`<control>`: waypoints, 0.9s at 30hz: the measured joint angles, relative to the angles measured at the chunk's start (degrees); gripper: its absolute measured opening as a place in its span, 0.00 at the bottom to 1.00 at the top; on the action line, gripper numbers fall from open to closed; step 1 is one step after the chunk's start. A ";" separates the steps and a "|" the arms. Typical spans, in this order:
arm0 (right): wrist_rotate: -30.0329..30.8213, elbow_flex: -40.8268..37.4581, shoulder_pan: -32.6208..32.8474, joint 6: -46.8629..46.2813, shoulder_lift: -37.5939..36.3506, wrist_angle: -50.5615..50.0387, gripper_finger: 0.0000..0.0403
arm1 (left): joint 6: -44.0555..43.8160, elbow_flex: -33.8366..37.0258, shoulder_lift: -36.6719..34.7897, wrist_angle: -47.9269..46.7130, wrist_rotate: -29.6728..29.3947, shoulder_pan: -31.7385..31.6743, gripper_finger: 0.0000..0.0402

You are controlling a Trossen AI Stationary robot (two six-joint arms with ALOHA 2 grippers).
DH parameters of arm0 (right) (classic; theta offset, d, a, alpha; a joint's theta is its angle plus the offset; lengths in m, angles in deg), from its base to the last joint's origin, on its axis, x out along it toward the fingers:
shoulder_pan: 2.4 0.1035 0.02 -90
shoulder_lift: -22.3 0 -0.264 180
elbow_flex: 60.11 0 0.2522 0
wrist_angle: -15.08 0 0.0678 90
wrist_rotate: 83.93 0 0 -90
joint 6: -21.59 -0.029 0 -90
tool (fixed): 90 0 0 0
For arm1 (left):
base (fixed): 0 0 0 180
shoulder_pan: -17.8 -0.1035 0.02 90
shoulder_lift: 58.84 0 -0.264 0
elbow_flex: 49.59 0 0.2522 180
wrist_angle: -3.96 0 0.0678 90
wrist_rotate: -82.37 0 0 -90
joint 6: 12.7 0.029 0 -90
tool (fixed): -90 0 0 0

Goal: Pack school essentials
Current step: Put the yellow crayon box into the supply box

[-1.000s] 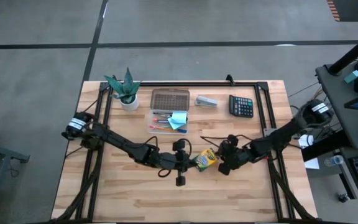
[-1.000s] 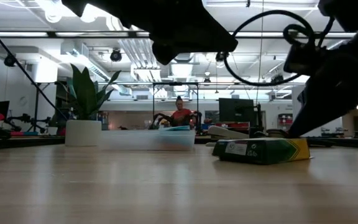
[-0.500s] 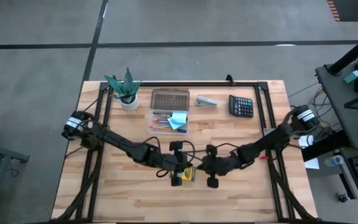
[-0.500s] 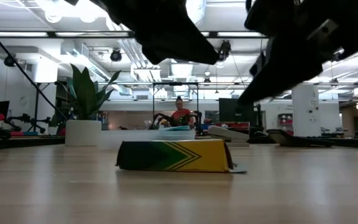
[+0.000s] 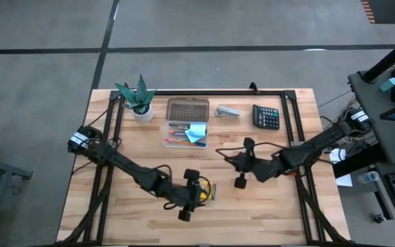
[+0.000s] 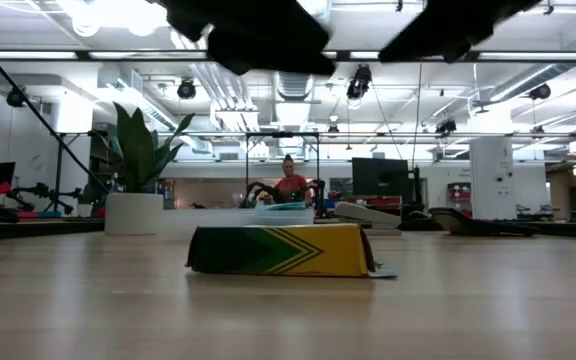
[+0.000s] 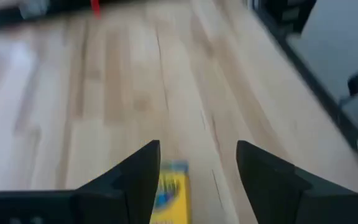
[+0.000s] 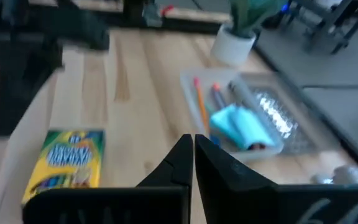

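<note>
At about six o'clock from the table's centre, toward the near edge, the yellow-green crayon box [image 5: 205,191] is seen lying flat on the wooden table [image 5: 280,213], its broad printed face up. The left gripper [image 5: 192,196] is held over the box with its fingers parted; in the left wrist view the box [image 7: 169,193] shows in the gap between the two dark fingers [image 7: 135,171], with nothing clamped. The right gripper [image 5: 241,163] is found at roughly two o'clock from the box, well apart from it, with its fingers pressed together on nothing [image 8: 192,158].

At twelve o'clock from the box, toward the table's far side, the clear pencil case [image 5: 186,125] lies open, and pens and a light-blue notepad [image 5: 196,132] are seen in its tray. At three o'clock from the case lie the grey stapler [image 5: 228,111] and the black calculator [image 5: 267,116]; the potted plant [image 5: 138,99] stands at nine o'clock.

The box is judged to be light and thin-walled cardboard, fairly stiff across its narrow width but easily crushed at the flap end, and somewhat slick on its glossy faces. A hold across the two long edges near mid-length is thought best, with modest squeeze, so that it is carried level toward the case
</note>
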 joint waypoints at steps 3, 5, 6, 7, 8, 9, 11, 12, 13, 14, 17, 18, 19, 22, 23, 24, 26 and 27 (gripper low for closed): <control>0.17 0.00 -0.45 2.36 -2.23 1.54 0.02 | 0.98 0.61 1.38 6.18 -0.54 -0.08 0.49; 0.19 0.00 -0.60 3.36 -3.08 2.58 0.02 | 1.28 0.58 2.99 6.27 -0.67 -0.11 0.47; 0.24 0.00 -0.74 3.94 -3.23 3.30 0.02 | 1.30 0.11 4.46 6.08 -0.71 -0.12 0.47; 0.23 0.00 -0.83 4.62 -3.36 3.83 0.02 | 1.53 -0.65 5.92 6.30 -0.77 -0.22 0.46; 0.23 -0.02 -0.86 5.31 -3.37 3.95 0.02 | 2.19 -1.11 7.14 6.46 -0.76 -0.24 0.46; 0.24 -0.07 -0.86 5.62 -3.31 4.07 0.02 | 2.64 -1.45 8.24 5.90 -0.77 -0.24 0.46; 0.23 -0.07 -1.06 6.31 -3.10 3.98 0.02 | 2.91 -2.67 10.61 6.26 -0.78 -0.27 0.46; 0.23 -0.12 -1.08 6.50 -3.01 3.81 0.02 | 3.04 -2.83 11.41 6.18 -0.78 -0.31 0.46; 0.24 -0.13 -1.35 6.49 -2.81 3.96 0.02 | 3.26 -2.80 11.90 5.34 -0.85 -0.37 0.45; 0.19 -0.13 -1.64 6.50 -2.75 4.03 0.02 | 3.40 -2.83 12.39 5.58 -1.06 -0.48 0.45; 0.25 -0.15 -1.89 6.38 -2.65 4.01 0.02 | 3.04 -2.83 12.85 5.68 -2.13 -0.60 0.45; 0.25 -0.18 -1.91 6.38 -2.59 4.03 0.02 | 2.66 -2.67 12.85 5.99 -2.62 -0.63 0.45; 0.19 -0.22 -1.89 6.38 -2.57 3.92 0.02 | 2.49 -2.39 12.85 6.12 -3.64 -0.65 0.45; 0.13 -0.26 -1.89 6.36 -2.40 3.90 0.02 | 2.43 -1.35 12.85 5.61 -6.40 -0.70 0.45; 0.15 -0.31 -1.89 6.38 -2.40 3.86 0.02 | 2.46 -1.19 12.85 5.56 -6.40 -0.70 0.45; 0.15 -0.31 -1.89 6.36 -2.40 3.92 0.02 | 2.43 -1.11 12.85 5.78 -6.34 -0.70 0.45; 0.17 -0.35 -1.89 6.35 -2.40 3.86 0.02 | 2.43 -0.87 12.85 5.68 -6.03 -0.70 0.45; 0.15 -0.35 -1.89 6.38 -2.40 3.88 0.02 | 2.43 -0.77 12.85 4.82 -6.10 -0.70 0.45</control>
